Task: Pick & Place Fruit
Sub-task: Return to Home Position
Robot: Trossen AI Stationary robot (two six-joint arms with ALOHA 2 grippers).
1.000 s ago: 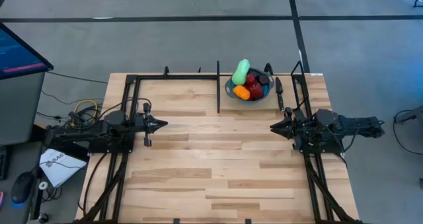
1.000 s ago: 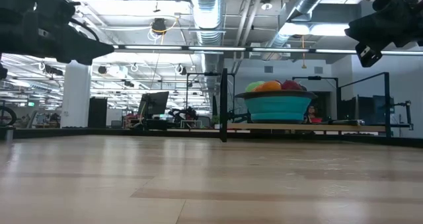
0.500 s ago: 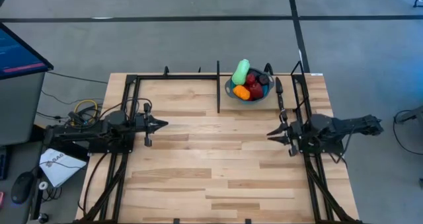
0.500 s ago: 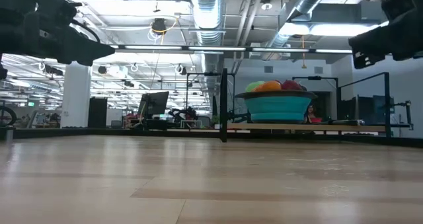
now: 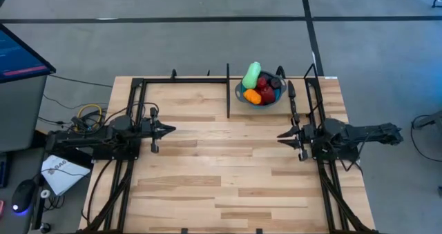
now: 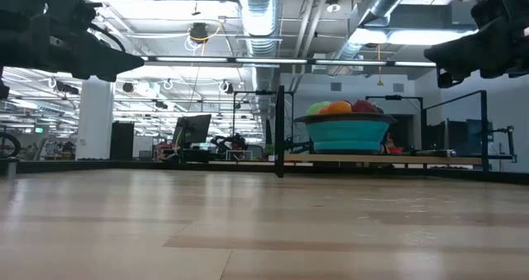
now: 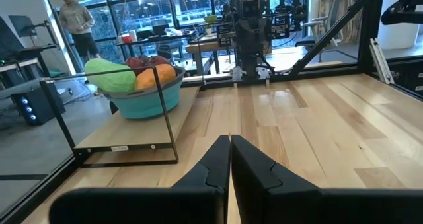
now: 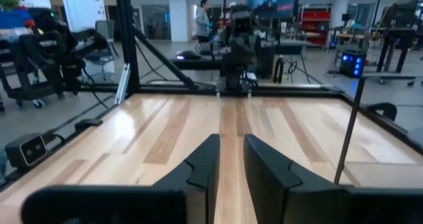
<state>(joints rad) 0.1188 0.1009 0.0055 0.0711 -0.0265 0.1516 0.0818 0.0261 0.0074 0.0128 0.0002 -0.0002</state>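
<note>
The toy fruit lies heaped in a round blue bowl (image 5: 241, 96) near the table's far edge: a pale green oblong piece (image 5: 251, 75) leans over the rim, with an orange one (image 5: 253, 96), red ones (image 5: 265, 90) and a dark one (image 5: 275, 83) beside it. The low view shows the bowl (image 6: 347, 134) with fruit tops above its rim. My left gripper (image 5: 171, 130) hovers shut over the table's left side. My right gripper (image 5: 280, 137) hovers at the right, below the bowl in the picture, its fingers a little apart (image 8: 231, 141). Both point toward the table's middle.
A black knife (image 5: 291, 96) lies just right of the bowl. Black frame rails border the table's left, right and far sides, and a thin rail (image 5: 228, 90) runs left of the bowl. Bare wood (image 5: 221, 158) spreads between the arms. A person (image 7: 75, 19) stands beyond the table.
My right gripper has moved a little toward the table's left and near edges and has come down; in the low view the arm now sits lower and more level. My left arm, the bowl and the fruit have kept still.
</note>
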